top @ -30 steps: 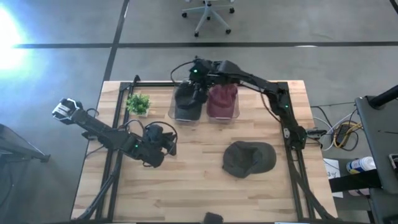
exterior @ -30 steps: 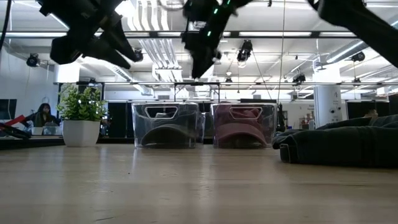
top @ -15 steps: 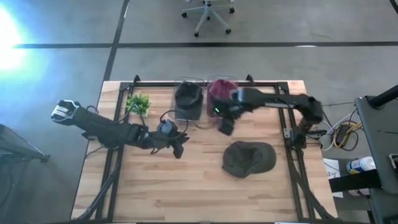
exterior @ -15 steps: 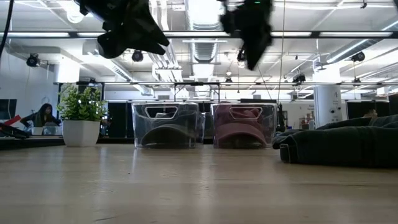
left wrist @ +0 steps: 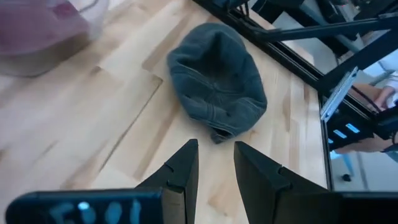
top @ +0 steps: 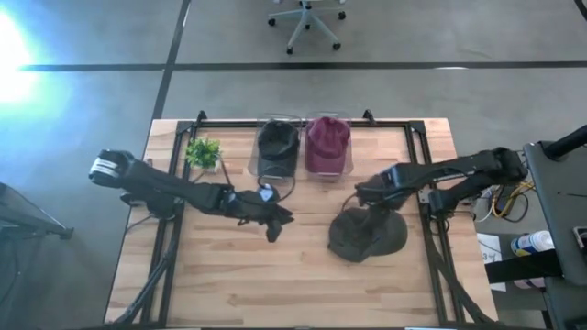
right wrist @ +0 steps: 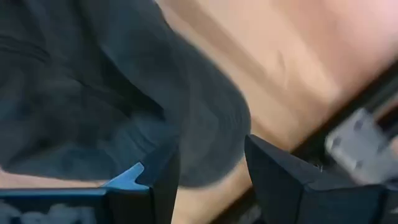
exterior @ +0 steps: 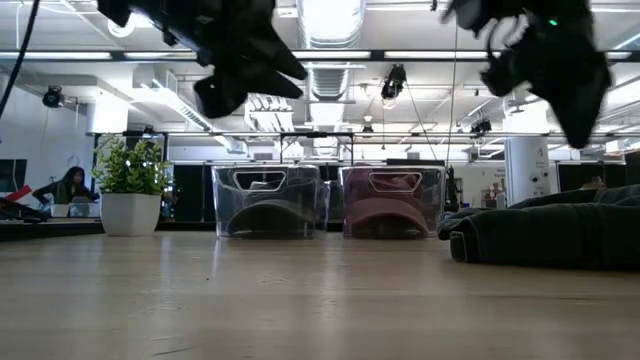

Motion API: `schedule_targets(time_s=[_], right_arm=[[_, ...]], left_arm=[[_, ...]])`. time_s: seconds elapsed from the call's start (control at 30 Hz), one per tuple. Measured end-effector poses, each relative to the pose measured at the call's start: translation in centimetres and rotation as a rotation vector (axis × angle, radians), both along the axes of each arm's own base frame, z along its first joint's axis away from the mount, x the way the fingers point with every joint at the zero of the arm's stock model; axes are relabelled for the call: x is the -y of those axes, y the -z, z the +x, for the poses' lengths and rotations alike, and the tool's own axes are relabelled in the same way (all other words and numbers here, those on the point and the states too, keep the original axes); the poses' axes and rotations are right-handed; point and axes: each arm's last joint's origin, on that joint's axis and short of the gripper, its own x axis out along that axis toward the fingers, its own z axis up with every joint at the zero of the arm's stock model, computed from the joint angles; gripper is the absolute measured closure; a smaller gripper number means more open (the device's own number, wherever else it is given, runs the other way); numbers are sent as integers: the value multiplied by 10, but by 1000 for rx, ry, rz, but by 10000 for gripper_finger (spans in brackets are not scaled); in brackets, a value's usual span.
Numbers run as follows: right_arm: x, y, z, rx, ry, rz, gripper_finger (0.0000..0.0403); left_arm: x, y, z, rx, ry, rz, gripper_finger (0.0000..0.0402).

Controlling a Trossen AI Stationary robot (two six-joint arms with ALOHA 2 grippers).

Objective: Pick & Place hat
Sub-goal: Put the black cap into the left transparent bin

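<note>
On the counter (top: 275, 275), a dark hat (top: 369, 235) lay flat right of centre, the right gripper (right wrist: 208, 168) just above its edge with fingers apart and empty, a closeness seen only at that wrist, while the left gripper (left wrist: 214, 165) hovered mid-counter, open and empty.

Two dark, slim jointed arms; the left arm (top: 165, 190) has a white cap at its elbow; black angular fingers (left wrist: 177, 176) carry blue markings.
</note>
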Motion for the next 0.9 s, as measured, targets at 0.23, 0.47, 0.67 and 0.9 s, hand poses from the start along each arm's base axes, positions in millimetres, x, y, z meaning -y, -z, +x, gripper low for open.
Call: schedule_targets(time_s=[0.23, 0.47, 0.67, 0.9], right_arm=[[-11, 17, -47, 11, 131, 66, 227], [-13, 35, -59, 217, 159, 188, 227], [-17, 60, -33, 415, 150, 236, 227], [-27, 60, 6, 627, 21, 308, 227]], left_arm=[[11, 3, 52, 34, 30, -19, 305], [18, 15, 115, -1, 109, 123, 305], [22, 25, 147, -78, 128, 171, 305], [22, 42, 146, -233, 136, 177, 305]])
